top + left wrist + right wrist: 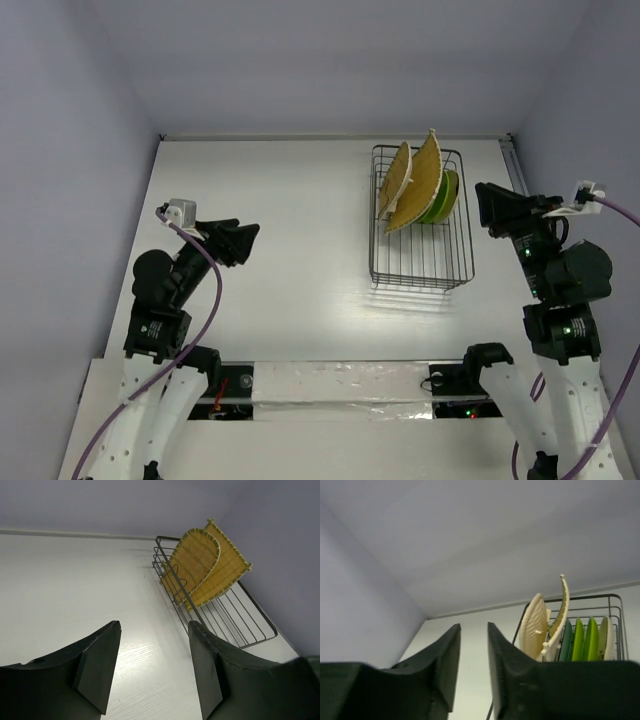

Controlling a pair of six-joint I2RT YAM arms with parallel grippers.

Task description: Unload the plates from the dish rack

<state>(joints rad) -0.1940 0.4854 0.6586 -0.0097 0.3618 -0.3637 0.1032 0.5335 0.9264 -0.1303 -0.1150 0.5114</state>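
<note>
Standing on edge, green plates (579,640) line the black wire rack (420,284).

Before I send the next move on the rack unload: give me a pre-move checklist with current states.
1. Left gripper open, empty: ok.
2. Right gripper jaws apart, nothing held: ok.
3. Woven plates and green plates standing in dish rack: ok.
4. Left wrist sight of green plates: not ok, woven plates hide them.
5. Plate count: cannot tell, they overlap.
</note>
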